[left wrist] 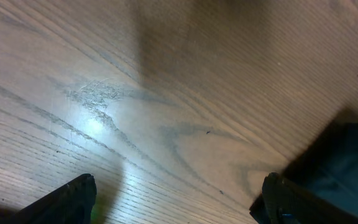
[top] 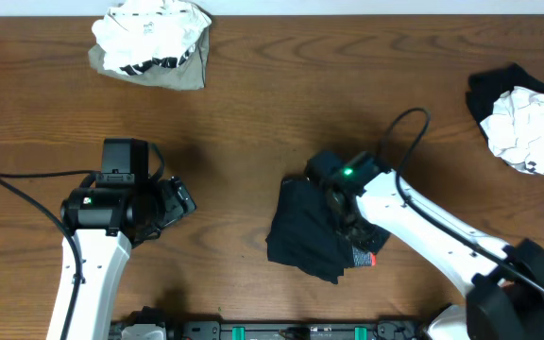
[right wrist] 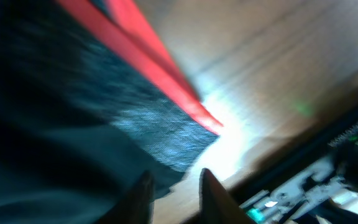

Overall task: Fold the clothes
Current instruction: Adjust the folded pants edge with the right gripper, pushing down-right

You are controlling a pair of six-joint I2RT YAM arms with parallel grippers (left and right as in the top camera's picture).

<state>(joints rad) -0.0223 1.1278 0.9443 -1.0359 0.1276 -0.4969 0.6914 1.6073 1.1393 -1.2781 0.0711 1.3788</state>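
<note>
I see a brown wood-grain desk (top: 253, 123) across my overhead view. A dark rail (top: 281, 331) with green fittings runs along its near edge. My left wrist view catches a bright glare on the wood.

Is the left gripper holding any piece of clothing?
No, the left gripper stands open above the wooden table, and nothing lies between its jaws.
</note>
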